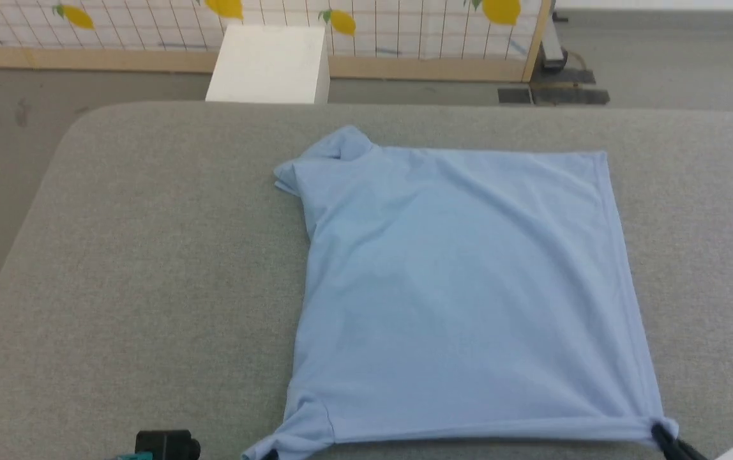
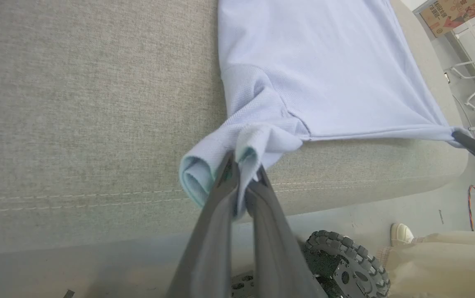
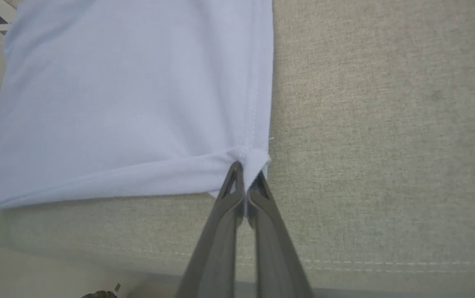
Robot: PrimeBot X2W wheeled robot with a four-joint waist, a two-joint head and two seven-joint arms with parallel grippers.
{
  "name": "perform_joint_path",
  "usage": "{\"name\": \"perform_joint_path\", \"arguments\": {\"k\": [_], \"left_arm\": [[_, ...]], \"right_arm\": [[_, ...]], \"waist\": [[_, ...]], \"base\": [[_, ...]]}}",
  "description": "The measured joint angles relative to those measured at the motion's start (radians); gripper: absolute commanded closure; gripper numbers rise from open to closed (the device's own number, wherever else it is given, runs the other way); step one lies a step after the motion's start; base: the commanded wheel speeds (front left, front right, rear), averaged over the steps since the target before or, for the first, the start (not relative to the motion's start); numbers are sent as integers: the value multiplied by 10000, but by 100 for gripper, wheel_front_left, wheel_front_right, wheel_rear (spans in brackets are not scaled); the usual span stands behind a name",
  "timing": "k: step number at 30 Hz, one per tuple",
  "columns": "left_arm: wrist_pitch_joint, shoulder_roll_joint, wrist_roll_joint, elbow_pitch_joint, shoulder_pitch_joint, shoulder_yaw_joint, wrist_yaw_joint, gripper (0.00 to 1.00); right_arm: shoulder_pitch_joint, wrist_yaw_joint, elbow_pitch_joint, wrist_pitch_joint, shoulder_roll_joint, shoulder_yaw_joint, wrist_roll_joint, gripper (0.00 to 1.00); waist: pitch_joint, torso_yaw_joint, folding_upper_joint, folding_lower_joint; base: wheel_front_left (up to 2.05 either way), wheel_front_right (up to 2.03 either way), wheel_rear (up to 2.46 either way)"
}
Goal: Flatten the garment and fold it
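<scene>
Brown carton print: cardboard box [image 2: 454,12] at the top right of the left wrist view carries printed characters, too small to read.
Garment marking: no print or label visible on the light blue fabric.
Count, far side: five yellow lemon prints on one gridded screen [image 1: 405,25], some cut by the frame; one white box [image 1: 271,64] on the floor in front of it.
Count, work area: one grey woven pad [image 1: 149,255], one garment [image 1: 462,281], two grippers.
Count, below the pad: one knobbed wheel [image 2: 345,260], one pale shoe [image 2: 401,234].
Left room: broad bare pad left of the garment, out to the rounded corner.
Left gripper [image 2: 241,174]: clamped on the rolled sleeve at the garment's near left corner, just over the front seam.
Garment position: flat on the pad, right of centre; far left sleeve bunched; near edge stretched straight between the two grippers, a shadow under it.
Right gripper [image 3: 245,176]: pinched tight on the near right corner, where the stitched hem meets the near edge.
Right room: narrower bare strip beside the hem.
Far room: bare band of pad beyond the garment's far edge.
</scene>
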Motion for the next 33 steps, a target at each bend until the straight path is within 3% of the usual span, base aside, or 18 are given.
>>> {"name": "perform_joint_path", "arguments": {"k": [5, 12, 20, 28, 33], "left_arm": [[111, 249, -261, -527, 520, -29, 163, 100], [198, 614, -441, -1432, 1169, -2, 489, 100], [-163, 974, 46, -2188, 1138, 345, 765, 100], [430, 920, 1480, -1664, -2241, 353, -33, 100], [823, 282, 1659, -510, -4366, 313, -811, 100]], "right_arm": [[908, 0, -882, 1325, -117, 171, 418, 100], [1789, -2, -2023, 2380, -138, -180, 675, 100], [1772, -2, -2830, 2107, -71, -669, 646, 100], [-770, 0, -2437, 955, -1206, -399, 238, 100], [-2525, -2, -1563, 717, -1956, 336, 198, 100]], "waist": [[-408, 35, 0, 0], [-640, 134, 0, 0], [-332, 218, 0, 0], [836, 224, 0, 1], [1835, 170, 0, 2]], "base": [[0, 0, 0], [0, 0, 0], [0, 0, 0], [0, 0, 0], [0, 0, 0]]}}
